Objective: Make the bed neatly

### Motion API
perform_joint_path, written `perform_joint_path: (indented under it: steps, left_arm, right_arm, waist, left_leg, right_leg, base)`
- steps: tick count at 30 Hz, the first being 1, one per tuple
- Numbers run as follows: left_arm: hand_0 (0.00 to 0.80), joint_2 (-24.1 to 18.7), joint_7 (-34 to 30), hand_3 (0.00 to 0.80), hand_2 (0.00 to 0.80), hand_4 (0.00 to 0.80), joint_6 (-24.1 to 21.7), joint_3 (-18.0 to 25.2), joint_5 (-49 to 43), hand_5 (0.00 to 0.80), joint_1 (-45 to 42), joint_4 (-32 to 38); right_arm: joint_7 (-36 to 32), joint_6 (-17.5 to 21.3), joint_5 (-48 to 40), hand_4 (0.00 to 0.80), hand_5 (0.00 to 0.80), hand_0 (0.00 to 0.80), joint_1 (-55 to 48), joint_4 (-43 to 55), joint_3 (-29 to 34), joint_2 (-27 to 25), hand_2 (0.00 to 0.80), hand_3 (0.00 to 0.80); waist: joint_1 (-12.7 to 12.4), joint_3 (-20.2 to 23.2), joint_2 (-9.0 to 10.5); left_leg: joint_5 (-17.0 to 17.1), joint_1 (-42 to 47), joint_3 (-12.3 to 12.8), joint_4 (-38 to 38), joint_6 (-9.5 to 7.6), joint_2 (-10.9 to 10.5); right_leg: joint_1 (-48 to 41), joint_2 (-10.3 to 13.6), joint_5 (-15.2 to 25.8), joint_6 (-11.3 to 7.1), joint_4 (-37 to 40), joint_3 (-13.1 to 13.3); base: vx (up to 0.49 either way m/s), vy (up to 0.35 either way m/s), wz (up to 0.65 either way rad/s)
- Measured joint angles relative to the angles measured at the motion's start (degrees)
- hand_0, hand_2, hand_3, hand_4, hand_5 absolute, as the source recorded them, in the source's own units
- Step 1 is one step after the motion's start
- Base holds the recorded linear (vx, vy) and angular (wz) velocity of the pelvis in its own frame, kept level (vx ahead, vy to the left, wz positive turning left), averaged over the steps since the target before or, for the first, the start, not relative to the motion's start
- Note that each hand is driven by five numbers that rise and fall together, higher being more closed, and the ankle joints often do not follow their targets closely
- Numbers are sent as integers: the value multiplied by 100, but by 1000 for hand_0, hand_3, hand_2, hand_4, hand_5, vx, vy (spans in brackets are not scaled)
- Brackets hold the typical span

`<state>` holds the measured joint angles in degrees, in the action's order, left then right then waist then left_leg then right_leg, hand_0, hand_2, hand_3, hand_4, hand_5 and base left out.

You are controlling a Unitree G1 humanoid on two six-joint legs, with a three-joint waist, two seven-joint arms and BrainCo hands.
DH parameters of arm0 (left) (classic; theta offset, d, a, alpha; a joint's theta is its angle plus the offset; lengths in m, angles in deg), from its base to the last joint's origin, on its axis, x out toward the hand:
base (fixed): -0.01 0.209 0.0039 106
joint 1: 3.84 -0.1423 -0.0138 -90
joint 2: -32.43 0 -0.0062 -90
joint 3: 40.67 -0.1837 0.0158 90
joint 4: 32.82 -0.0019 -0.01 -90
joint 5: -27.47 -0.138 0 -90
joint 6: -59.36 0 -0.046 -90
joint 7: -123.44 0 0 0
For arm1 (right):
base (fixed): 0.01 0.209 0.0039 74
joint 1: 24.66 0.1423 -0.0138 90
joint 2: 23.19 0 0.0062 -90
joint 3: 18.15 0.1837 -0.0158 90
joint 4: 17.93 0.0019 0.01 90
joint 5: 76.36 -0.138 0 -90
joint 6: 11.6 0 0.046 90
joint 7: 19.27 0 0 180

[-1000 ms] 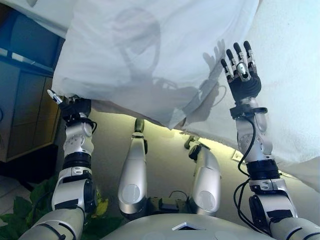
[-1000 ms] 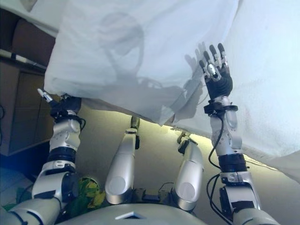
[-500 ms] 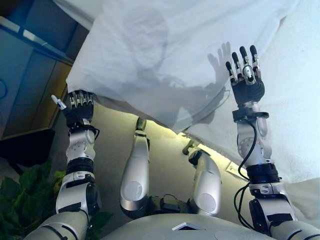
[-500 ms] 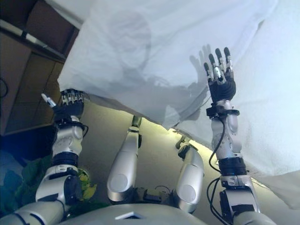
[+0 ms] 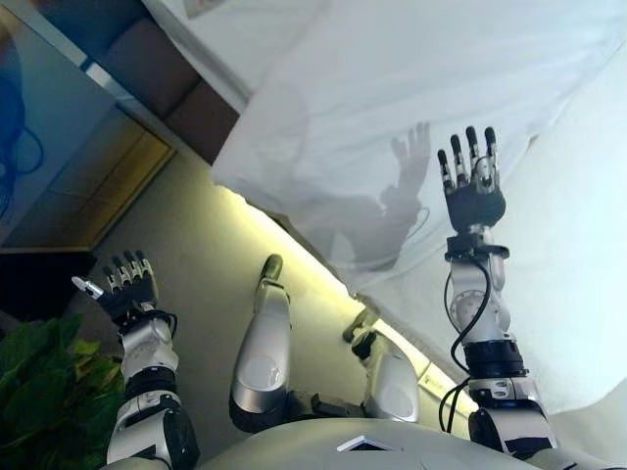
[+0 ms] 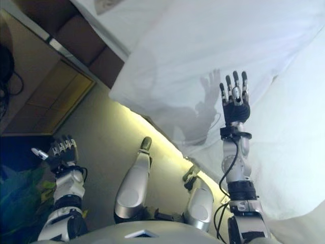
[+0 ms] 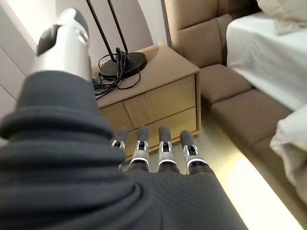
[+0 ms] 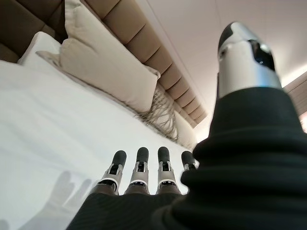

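Right hand (image 5: 474,192) is up over the rumpled white bed sheet (image 5: 411,108), fingers straight and spread, holding nothing. Left hand (image 5: 124,290) hangs open beside the bed, over the floor near the tan wooden nightstand (image 7: 153,96).

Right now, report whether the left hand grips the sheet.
No. The left hand is open, fingers straight, beside the bed and clear of the white sheet.
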<state>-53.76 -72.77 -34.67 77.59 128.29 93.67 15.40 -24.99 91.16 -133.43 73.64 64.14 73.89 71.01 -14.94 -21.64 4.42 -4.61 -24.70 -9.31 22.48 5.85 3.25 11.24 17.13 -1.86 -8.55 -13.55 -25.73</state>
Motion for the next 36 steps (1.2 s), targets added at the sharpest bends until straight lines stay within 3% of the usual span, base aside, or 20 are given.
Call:
perform_joint_path:
  steps: [5, 9, 16, 19, 25, 29, 36]
  left_arm:
    - [0, -36, -84, 0, 0, 0, 114, -98, -1078, 0, -214, 23]
    - [0, -224, -260, 0, 0, 0, 124, -599, -2135, 0, -439, 280]
    - [0, -234, -668, 0, 0, 0, 221, -962, -3404, 0, -877, 798]
    - [0, -227, -777, 0, 0, 0, 219, -1059, -3625, 0, -1134, 963]
    - [0, -229, -781, 0, 0, 0, 201, -1256, -3910, 0, -1471, 1158]
    - [0, -219, -684, 0, 0, 0, 204, -1574, -4200, 0, -1548, 1181]
    - [0, -145, -502, 0, 0, 0, 32, -1986, -4664, 0, -1640, 1185]
  right_arm:
    - [0, -3, 11, 0, 0, 0, -403, -32, -29, 60, 0, 0]
    - [8, -7, 103, 0, 0, 0, -633, -200, -51, 75, 0, 0]
    - [53, -66, 598, 0, 0, 0, -1060, -521, -99, 270, 0, 0]
    - [135, -108, 933, 0, 0, 0, -1302, -631, -77, 238, 0, 0]
    - [137, -284, 1374, 0, 0, 0, -1846, -779, -73, 168, 0, 0]
    - [130, -315, 1491, 0, 0, 0, -1895, -1049, -72, 86, 0, 0]
    - [31, -364, 1590, 0, 0, 0, -2007, -1606, -172, -55, 0, 0]
  waist:
    - [13, 353, 23]
    - [27, 607, 38]
    - [313, 1265, 111]
    - [456, 1471, 114]
    - [688, 1864, 123]
    - [927, 1945, 22]
    - [970, 1987, -31]
  left_leg:
    - [-3, 323, 154, -145, -81, -82]
    - [-16, 619, 302, -268, -108, -90]
    - [-23, 1160, 664, -608, -97, 30]
    - [-23, 1479, 932, -817, -68, 142]
    - [164, 2080, 1402, -1482, 107, 369]
    - [456, 2490, 1566, -2103, 210, 483]
    - [657, 2905, 1839, -2659, 223, 505]
  right_leg:
    - [-434, 56, 109, -68, 319, -2]
    - [-676, 65, 174, -62, 496, 47]
    - [-950, -6, 253, -8, 797, 299]
    - [-1044, -107, 341, 68, 1022, 506]
    - [-1154, -308, 477, 21, 1339, 723]
    - [-1202, -481, 515, 30, 1382, 776]
    - [-1253, -532, 558, 38, 1456, 817]
  base:
    - [61, 12, 7]
    - [90, 0, -9]
    - [75, -23, -25]
    - [21, -50, -43]
    - [-32, -80, -41]
    - [-44, -79, -22]
    - [-56, -61, -14]
